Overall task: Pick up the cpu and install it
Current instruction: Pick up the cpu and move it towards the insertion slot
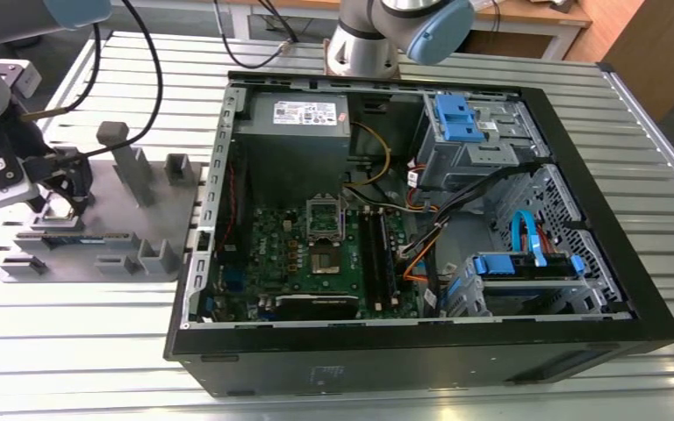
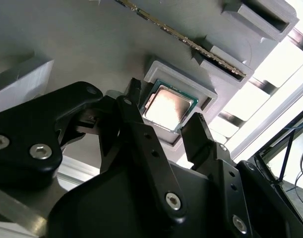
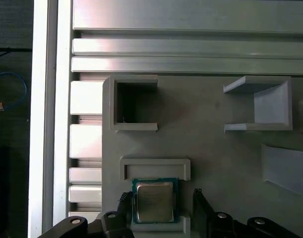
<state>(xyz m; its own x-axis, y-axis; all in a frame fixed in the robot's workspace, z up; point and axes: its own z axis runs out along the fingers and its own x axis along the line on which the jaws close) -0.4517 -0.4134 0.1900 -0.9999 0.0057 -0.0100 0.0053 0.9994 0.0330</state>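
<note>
The cpu (image 2: 168, 106) (image 3: 153, 201) is a small square chip with a silvery top, lying flat in a shallow grey holder (image 3: 155, 166) on the grey fixture plate (image 1: 115, 224). In both wrist views my gripper (image 2: 166, 108) (image 3: 161, 196) is open, with one black finger on each side of the chip. A small gap shows at one finger (image 3: 198, 196). In the exterior view the gripper (image 1: 62, 206) hangs low over the plate at the exterior view's left. The motherboard socket (image 1: 326, 254) lies inside the open computer case (image 1: 618, 289).
Upright grey posts (image 1: 126, 162) and pocket-shaped brackets (image 3: 134, 104) stand on the fixture plate around the holder. A memory stick (image 2: 181, 34) rests in slots beside it. Cables, drive cages (image 1: 472, 132) and a power supply (image 1: 302, 123) crowd the case. A second arm's base (image 1: 367, 39) stands behind it.
</note>
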